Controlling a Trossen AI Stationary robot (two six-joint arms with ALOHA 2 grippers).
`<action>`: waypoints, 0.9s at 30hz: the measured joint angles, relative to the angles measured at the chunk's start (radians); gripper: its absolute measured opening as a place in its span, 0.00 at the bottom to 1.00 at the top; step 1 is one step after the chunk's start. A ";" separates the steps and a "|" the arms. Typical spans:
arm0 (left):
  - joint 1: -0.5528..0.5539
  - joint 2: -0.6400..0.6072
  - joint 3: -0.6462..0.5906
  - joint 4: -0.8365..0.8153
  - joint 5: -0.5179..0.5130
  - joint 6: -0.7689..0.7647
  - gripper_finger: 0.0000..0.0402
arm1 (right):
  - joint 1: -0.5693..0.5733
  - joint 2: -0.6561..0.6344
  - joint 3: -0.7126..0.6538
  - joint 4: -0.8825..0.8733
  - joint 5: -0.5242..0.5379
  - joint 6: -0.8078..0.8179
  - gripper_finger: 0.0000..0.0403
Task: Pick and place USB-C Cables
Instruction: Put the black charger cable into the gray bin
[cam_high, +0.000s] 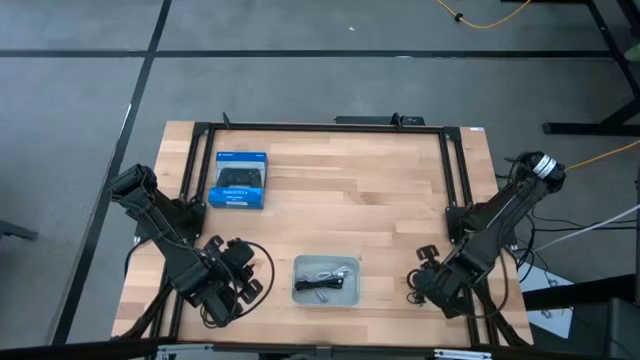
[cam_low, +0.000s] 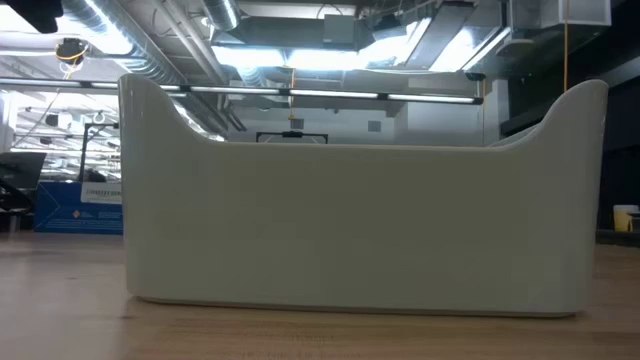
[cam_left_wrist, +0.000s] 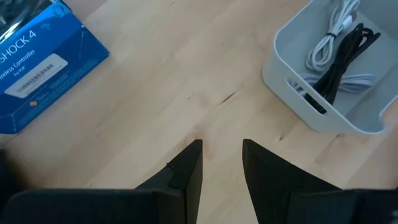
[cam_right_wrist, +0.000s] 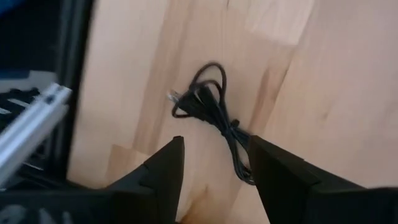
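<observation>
High view: three cables (cam_high: 326, 283) lie in the tray (cam_high: 298, 297), between both claws.

Right wrist view: right claw (cam_right_wrist: 214, 163) open, empty; black cable (cam_right_wrist: 208, 109) just ahead on the counter (cam_right_wrist: 323, 87). Probably light and floppy; grip the bunched coil.

Left wrist view: left claw (cam_left_wrist: 222, 163) open, empty.

Floor: grey, matte surface (cam_high: 300, 80) crossed by dark straight lines, seen all around the table in the high view.
Table: pale wooden butcher-block top (cam_high: 350, 200) with visible plank seams, edged by a black metal frame (cam_high: 320, 127).
Loose wiring: a yellow cable (cam_high: 490, 18) curls on the floor beyond the table's far side.
Ceiling: exposed silver ducts and pipes (cam_low: 190, 40) in the low view.
Light: long bright ceiling panels (cam_low: 330, 58).
Controller box: blue with a white label (cam_low: 80, 205), at the left of the low view.
</observation>
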 joint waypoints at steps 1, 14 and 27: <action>0.000 0.000 0.000 0.000 -0.001 0.000 0.27 | -0.001 0.017 -0.013 0.007 -0.016 -0.001 0.45; 0.000 0.000 0.000 0.003 -0.041 0.007 0.27 | -0.001 0.226 -0.090 0.155 -0.068 -0.042 0.45; 0.000 0.000 0.000 0.003 -0.055 0.008 0.27 | -0.039 0.300 -0.055 0.155 0.010 0.048 0.40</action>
